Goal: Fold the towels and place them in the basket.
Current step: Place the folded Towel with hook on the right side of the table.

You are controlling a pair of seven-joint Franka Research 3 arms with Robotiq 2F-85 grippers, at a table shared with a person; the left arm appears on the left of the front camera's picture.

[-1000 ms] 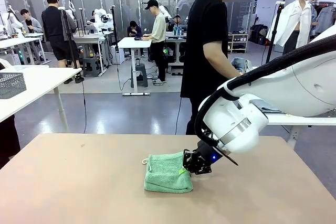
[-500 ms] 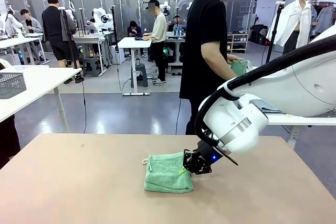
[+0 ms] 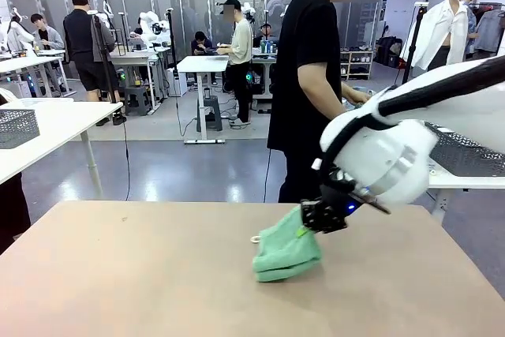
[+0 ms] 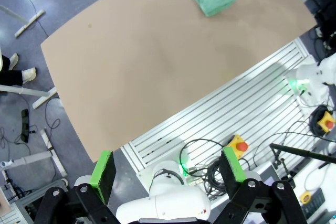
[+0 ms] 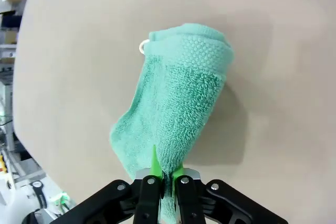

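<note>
Hanging right of the middle of the smooth tan table [image 3: 118, 274], the folded mint green towel [image 5: 178, 103] was held by one edge in the right gripper [image 5: 164, 174], whose pads were closed on it; whether its lower fold touched the surface could not be told. It was judged light, soft, limp terry, best pinched through all layers. The left gripper [image 4: 167, 169] was seen spread and empty, and a white loop [image 5: 143, 47] was noted at a towel corner.

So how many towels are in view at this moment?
1: the mint green towel, folded, pinched at one edge in the right jaws, over the table's right half. A second towel may be hidden behind the right arm or the person.
</note>
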